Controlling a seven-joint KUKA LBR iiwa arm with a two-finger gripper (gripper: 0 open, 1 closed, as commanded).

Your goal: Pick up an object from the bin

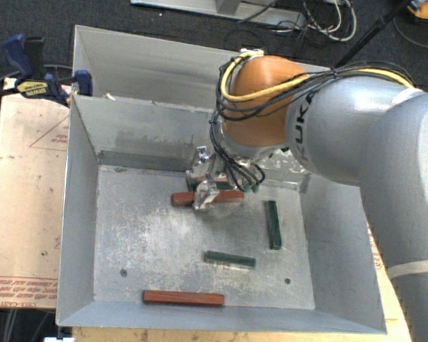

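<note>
**Hanging over a red-brown bar (182, 199) in the bin's upper middle**

Coming in from the right of the frame, the arm (373, 139) bends down into the grey metal bin (80, 189). Its orange wrist cover (261, 99), ringed with yellow and black cables, sits over the bin's back part. Below the cover, the gripper (205, 192) is low above the floor, just left of the frame's centre. It stands right at the middle of the short red-brown bar, which lies nearly level and sticks out of the gripper's outline to the left and to the right. Whether the claw is apart, together or clamped on that bar cannot be told from this angle, nor whether the bar rests on the floor or is lifted off it.

Three more things lie apart on the bin floor. A dark green bar (272, 224) lies nearly upright in the frame, to the right of the gripper. A second dark green bar (229, 259) lies level below it, toward the lower middle. A longer red-brown bar (183, 299) lies level along the floor's lower edge, well apart from the gripper.
</note>
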